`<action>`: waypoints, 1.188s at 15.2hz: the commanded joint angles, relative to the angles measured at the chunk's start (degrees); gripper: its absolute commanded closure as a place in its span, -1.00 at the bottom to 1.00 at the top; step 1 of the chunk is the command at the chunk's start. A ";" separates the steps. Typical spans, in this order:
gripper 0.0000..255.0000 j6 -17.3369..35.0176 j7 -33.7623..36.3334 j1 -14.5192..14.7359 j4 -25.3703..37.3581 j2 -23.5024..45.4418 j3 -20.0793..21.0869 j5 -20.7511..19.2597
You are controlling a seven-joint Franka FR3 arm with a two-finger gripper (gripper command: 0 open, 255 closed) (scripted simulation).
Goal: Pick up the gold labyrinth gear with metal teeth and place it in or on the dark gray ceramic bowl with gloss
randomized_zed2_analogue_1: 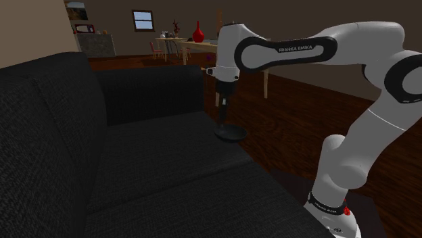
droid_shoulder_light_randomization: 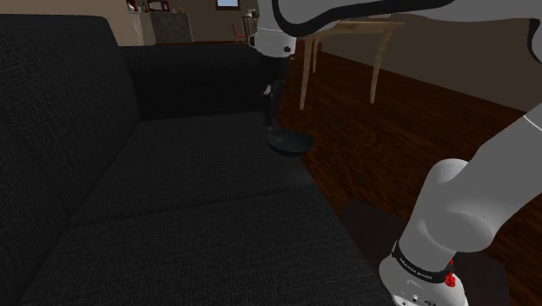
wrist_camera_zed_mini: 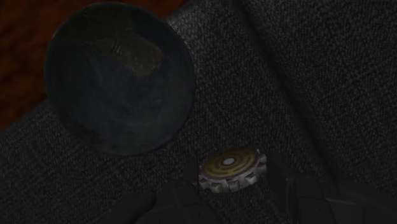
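The gear (wrist_camera_zed_mini: 230, 170) is seen held above the dark sofa (wrist_camera_zed_mini: 318, 95) seat near the bowl (wrist_camera_zed_mini: 118, 79), between the parted fingers of the tool (wrist_camera_zed_mini: 245, 200), by which it is gripped.

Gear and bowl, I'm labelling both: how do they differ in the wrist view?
The gear is far smaller than the bowl. The gear is gold-faced with a toothed grey edge; the bowl is dark, glossy, smooth-rimmed. Both are round, the bowl resting on the dark sofa cushion.
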 commanded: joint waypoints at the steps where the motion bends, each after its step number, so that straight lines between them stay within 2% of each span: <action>1: 1.00 -0.74 -2.69 -0.89 0.29 -0.42 -1.89 -0.47; 8: 1.00 -2.19 -12.76 -4.37 2.07 -0.17 -9.15 -2.41; 18: 1.00 5.45 -12.69 -4.41 -6.32 -0.91 -9.23 -2.51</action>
